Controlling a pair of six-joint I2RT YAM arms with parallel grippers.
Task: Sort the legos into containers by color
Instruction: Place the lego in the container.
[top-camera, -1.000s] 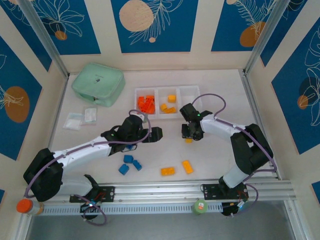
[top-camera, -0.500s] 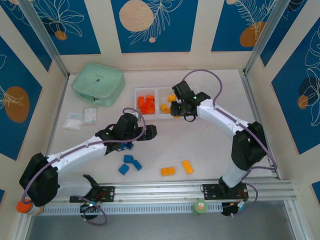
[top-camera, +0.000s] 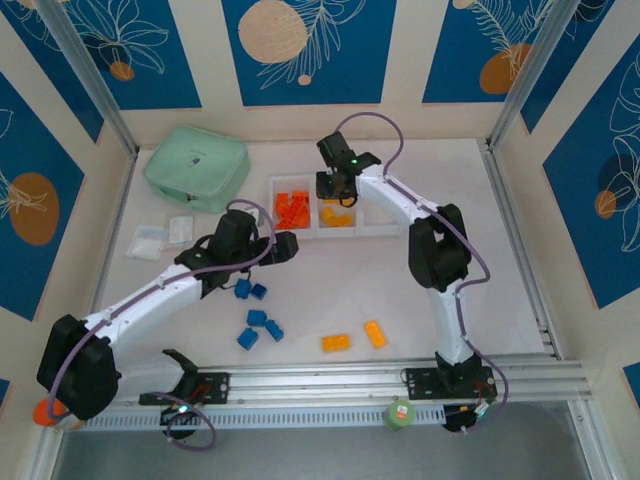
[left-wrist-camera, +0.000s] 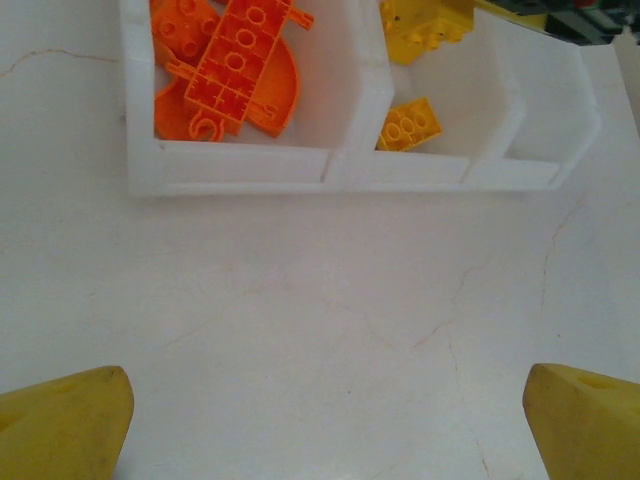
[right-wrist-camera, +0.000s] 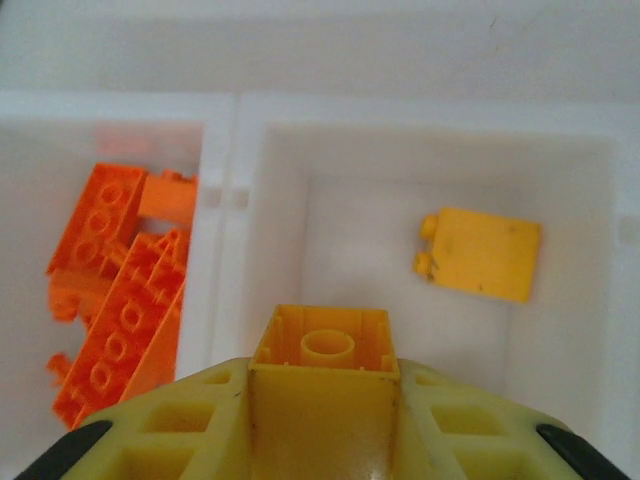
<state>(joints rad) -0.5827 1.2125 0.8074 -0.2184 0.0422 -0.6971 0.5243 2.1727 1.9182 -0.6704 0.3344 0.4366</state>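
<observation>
Right wrist view: yellow brick (right-wrist-camera: 324, 345) clamped between jaws, over middle bin (right-wrist-camera: 430, 112).

Open tabletop (top-camera: 340, 285) before the bins (left-wrist-camera: 350, 170) — red-orange bricks (left-wrist-camera: 235, 60) crowd the left one, mint case (top-camera: 196, 167) beside.

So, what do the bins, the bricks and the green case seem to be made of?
Bins: translucent white plastic, matte; orange tint shows through a wall. Red-orange bricks: hard moulded plastic, crisp studs, slight sheen. Green case: probably soft fabric or faux leather, with rounded, pillowy corners; too small to tell.
</observation>
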